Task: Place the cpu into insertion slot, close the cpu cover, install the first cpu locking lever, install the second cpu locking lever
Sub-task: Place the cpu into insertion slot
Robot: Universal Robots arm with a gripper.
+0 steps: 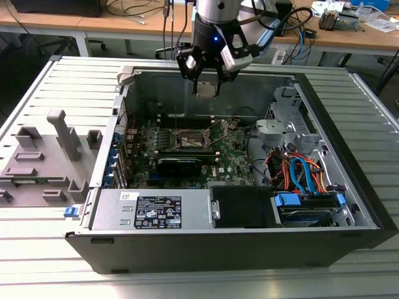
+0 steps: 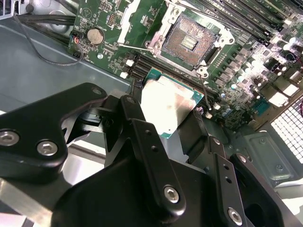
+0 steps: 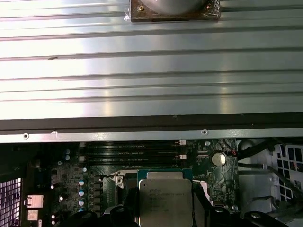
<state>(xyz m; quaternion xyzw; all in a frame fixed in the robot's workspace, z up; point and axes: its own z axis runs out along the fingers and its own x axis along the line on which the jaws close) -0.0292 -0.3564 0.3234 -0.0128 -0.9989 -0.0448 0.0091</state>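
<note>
The hand [image 1: 206,81] hangs over the open computer case [image 1: 218,249], close to its rear wall and well above the motherboard [image 1: 230,149]. Its black fingers [image 2: 142,127] are drawn in to a narrow gap and clamp the cpu [image 2: 170,106] by two opposite edges, so the chip's silvery top and green rim show between them in both wrist views. Gripping the edges, I judge, keeps the contact side untouched and holds the chip flat, metal face toward the wrist, roughly parallel to the board beneath.

The insertion slot [image 2: 187,40] lies on the green board below the chip and apart from it. In the exterior view it sits mid-board, nearer the camera than the hand and just behind the black graphics card [image 1: 179,163]. Its dark field of contacts is bare inside the silver rim, with nothing seated there. What I take for the cpu cover [image 2: 129,21] stands swung up at one side of the socket, which would leave the opening free. How the locking levers stand I cannot tell.

So the first step is in hand: the chip is carried in the air and not yet placed, and cover and levers remain to be done. The case rests on a ribbed metal counter [image 1: 37,261], and a grey fixture [image 1: 43,162] sits at the exterior view's left, well apart from the hand
</note>
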